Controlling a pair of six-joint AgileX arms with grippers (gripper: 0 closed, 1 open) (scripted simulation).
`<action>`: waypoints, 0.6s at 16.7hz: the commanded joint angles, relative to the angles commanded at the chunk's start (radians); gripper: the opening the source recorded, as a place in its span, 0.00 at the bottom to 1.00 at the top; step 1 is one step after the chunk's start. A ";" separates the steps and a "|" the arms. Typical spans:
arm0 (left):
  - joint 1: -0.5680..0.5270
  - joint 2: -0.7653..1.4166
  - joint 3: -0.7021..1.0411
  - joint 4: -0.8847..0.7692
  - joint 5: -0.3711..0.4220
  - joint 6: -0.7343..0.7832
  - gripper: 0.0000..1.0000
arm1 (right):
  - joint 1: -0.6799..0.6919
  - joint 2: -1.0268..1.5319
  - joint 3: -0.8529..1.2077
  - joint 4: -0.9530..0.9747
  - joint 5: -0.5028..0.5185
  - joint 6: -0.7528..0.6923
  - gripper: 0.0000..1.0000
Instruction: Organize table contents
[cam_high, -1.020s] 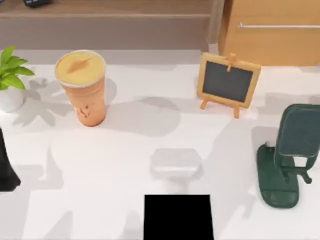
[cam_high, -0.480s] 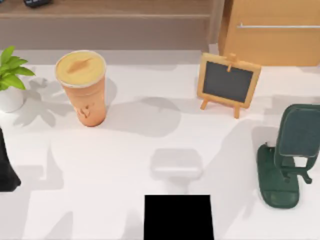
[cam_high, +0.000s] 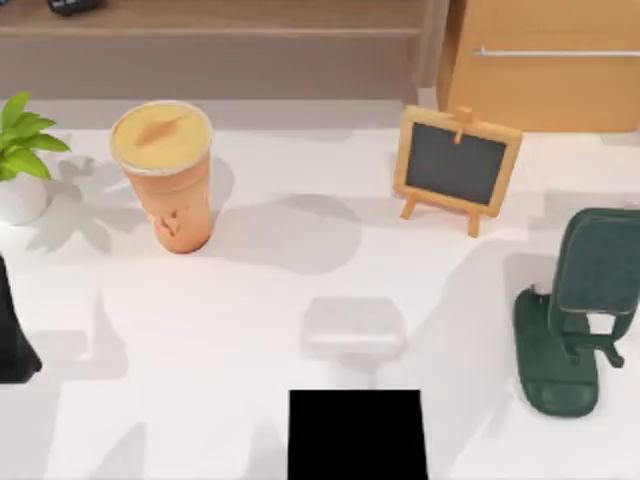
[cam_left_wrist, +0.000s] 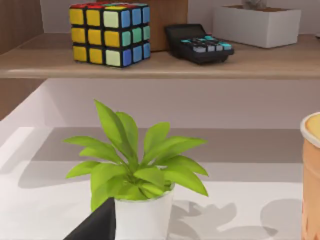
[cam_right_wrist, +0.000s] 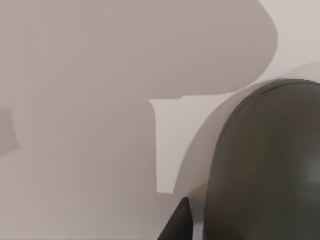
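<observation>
White tabletop (cam_high: 250, 300) holds the orange cup (cam_high: 165, 175) beside the potted plant (cam_left_wrist: 137, 180) that the left gripper (cam_left_wrist: 97, 226) faces; I cannot tell whether either gripper is apart or closed. Best to steer clear of the leaves and take the cup low and upright. The right gripper (cam_right_wrist: 176, 222) waits by the green stand (cam_high: 570, 320).

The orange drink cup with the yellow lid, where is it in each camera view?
Top view: the orange cup stands upright at the back left of the table, just right of the potted plant.
Left wrist view: the cup is cut off by the picture's edge, beside the plant.
Right wrist view: faces the table and a dark green stand instead.
Shared landmark: the potted plant.
</observation>
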 joint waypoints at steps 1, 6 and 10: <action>0.000 0.000 0.000 0.000 0.000 0.000 1.00 | 0.000 0.000 0.000 0.000 0.000 0.000 0.10; 0.000 0.000 0.000 0.000 0.000 0.000 1.00 | 0.000 0.000 0.000 0.000 0.000 0.000 0.00; 0.000 0.000 0.000 0.000 0.000 0.000 1.00 | 0.000 0.000 0.000 0.000 0.000 0.000 0.00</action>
